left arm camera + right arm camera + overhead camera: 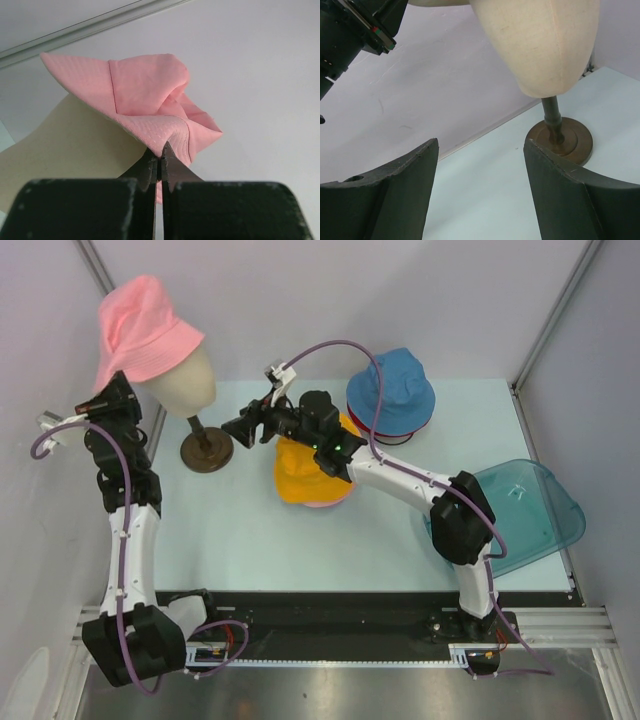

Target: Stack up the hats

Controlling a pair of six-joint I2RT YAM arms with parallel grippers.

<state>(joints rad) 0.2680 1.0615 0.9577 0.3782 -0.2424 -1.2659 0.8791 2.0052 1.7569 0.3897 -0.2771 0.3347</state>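
— Where's your pink hat (140,325)?
— Upper left, over the mannequin head (188,380); your left gripper (159,160) clamps its brim tight. Your right gripper (235,428) gapes empty; the orange hat (298,478) lies centre, down-right.

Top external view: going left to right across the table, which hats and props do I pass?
pink hat → mannequin stand base → orange hat → blue hat → teal tray
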